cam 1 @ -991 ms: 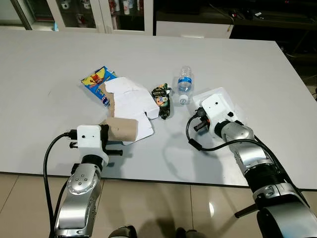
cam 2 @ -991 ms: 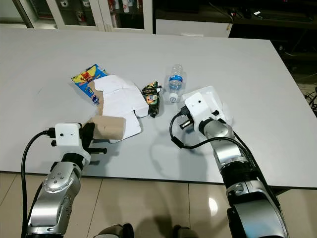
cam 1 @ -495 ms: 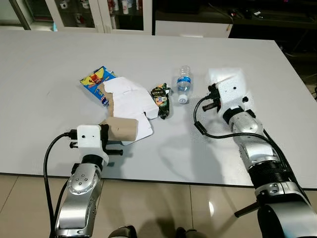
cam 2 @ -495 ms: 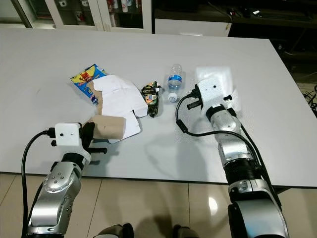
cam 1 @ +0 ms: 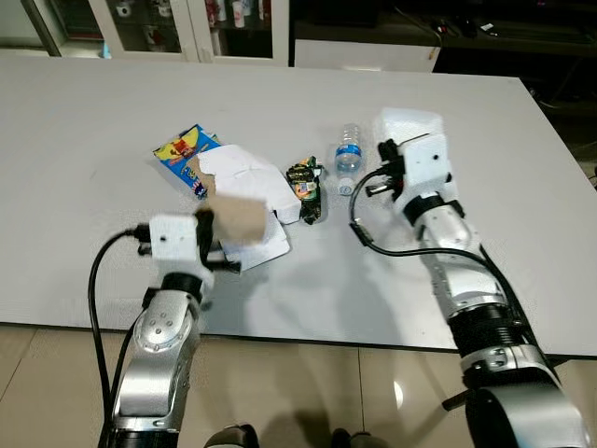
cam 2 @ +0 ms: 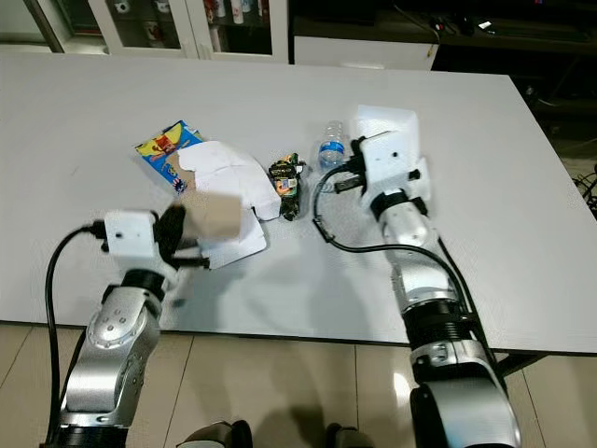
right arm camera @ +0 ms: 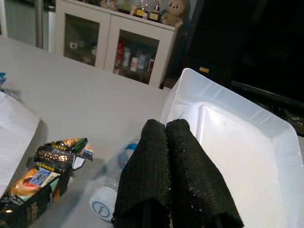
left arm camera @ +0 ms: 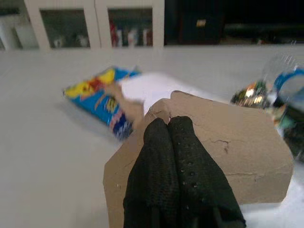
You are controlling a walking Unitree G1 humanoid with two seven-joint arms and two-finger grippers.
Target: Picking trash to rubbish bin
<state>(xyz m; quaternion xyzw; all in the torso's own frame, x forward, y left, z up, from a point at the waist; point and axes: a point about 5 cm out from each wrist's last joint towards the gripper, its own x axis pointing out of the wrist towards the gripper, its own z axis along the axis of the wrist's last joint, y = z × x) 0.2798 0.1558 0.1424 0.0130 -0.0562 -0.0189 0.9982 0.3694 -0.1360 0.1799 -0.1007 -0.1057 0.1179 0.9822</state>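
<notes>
My left gripper [left arm camera: 170, 127] is shut on a brown cardboard piece [cam 1: 240, 216] and holds it just above the table's front left. Held off the table next to the plastic bottle [cam 1: 348, 158] is a white plastic tray [cam 1: 407, 125], with my right gripper [right arm camera: 166, 129] shut on its rim. More trash lies between the arms: a blue-and-yellow snack packet [cam 1: 181, 153], a torn white carton [cam 1: 246, 184] and a green-and-black wrapper [cam 1: 304, 188].
The large grey table [cam 1: 93, 103] runs far back to glass-fronted cabinets [cam 1: 149, 28]. Its front edge is just before me, with tiled floor [cam 1: 308, 392] below. The table's right edge borders a dark area with cables.
My left gripper has lifted the cardboard piece off the table. My right gripper has carried the white tray up and away from me, then left toward the bottle.
</notes>
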